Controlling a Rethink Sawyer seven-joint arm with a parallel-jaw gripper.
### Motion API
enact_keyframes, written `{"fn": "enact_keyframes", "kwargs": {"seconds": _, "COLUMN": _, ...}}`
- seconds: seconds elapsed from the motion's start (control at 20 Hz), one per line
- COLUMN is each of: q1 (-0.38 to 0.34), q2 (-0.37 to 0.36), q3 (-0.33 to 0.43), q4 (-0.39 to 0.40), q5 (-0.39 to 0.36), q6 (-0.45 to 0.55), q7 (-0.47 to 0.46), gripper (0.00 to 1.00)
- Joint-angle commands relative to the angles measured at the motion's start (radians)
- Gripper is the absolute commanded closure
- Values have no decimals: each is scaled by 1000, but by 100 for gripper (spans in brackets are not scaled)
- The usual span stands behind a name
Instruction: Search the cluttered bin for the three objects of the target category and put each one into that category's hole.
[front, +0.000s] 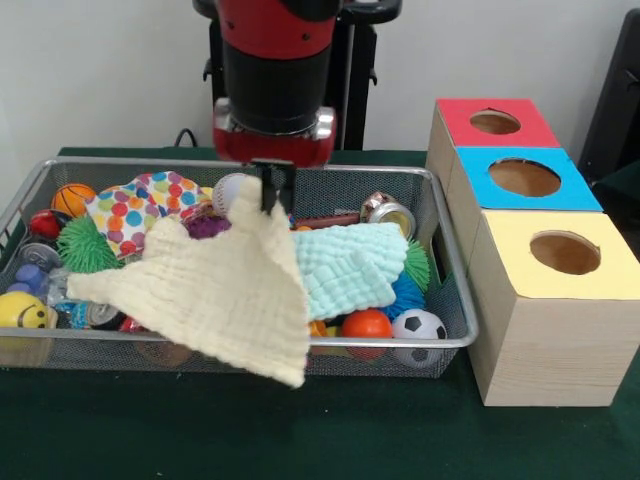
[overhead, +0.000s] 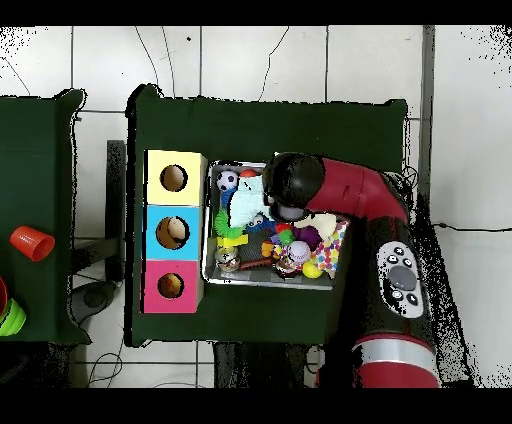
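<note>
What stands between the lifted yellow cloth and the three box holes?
The gripper holds the pale yellow cloth above the mesh bin; the light blue cloth, the green and blue balls and the bin's side wall lie toward the boxes, below the cloth's held corner.

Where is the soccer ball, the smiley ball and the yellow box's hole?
soccer ball (front: 418, 325), front view, its white top.
smiley ball (front: 22, 311), front view, its yellow face.
yellow box's hole (front: 565, 252), front view, the dark opening.

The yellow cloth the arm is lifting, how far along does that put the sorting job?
Done: unclear; something pale shows in the blue box hole. In hand: the gripper holds the yellow cloth up over the bin. Left: dropping it in a hole; the light blue cloth and dotted cloth remain in the bin.
</note>
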Motion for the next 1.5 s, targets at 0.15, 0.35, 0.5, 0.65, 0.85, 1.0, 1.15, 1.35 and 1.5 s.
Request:
{"fn": "enact_keyframes", "kwargs": {"seconds": 0.15, "q1": 155, "q2": -50, "q3": -78, "q4": 246, "q5": 165, "q6": -47, "q7": 538, "gripper": 100}}
{"fn": "enact_keyframes", "kwargs": {"seconds": 0.35, "q1": 222, "q2": -22, "q3": -97, "q4": 206, "q5": 216, "q6": -9, "q7": 634, "gripper": 100}}
{"fn": "enact_keyframes", "kwargs": {"seconds": 0.5, "q1": 285, "q2": 3, "q3": -122, "q4": 147, "q5": 239, "q6": 45, "q7": 729, "gripper": 100}}
{"fn": "enact_keyframes", "kwargs": {"seconds": 0.65, "q1": 330, "q2": 30, "q3": -141, "q4": 109, "q5": 252, "q6": 59, "q7": 792, "gripper": 100}}
{"fn": "enact_keyframes", "kwargs": {"seconds": 0.85, "q1": 337, "q2": 44, "q3": -143, "q4": 124, "q5": 253, "q6": 15, "q7": 784, "gripper": 100}}
{"fn": "enact_keyframes", "kwargs": {"seconds": 1.0, "q1": 317, "q2": 43, "q3": -134, "q4": 157, "q5": 244, "q6": -38, "q7": 747, "gripper": 100}}
{"fn": "enact_keyframes", "kwargs": {"seconds": 1.15, "q1": 293, "q2": 41, "q3": -124, "q4": 189, "q5": 233, "q6": -96, "q7": 715, "gripper": 100}}
{"fn": "enact_keyframes", "kwargs": {"seconds": 1.35, "q1": 303, "q2": 62, "q3": -151, "q4": 178, "q5": 204, "q6": -161, "q7": 735, "gripper": 100}}
{"fn": "enact_keyframes", "kwargs": {"seconds": 1.5, "q1": 284, "q2": 59, "q3": -133, "q4": 201, "q5": 219, "q6": -189, "q7": 711, "gripper": 0}}
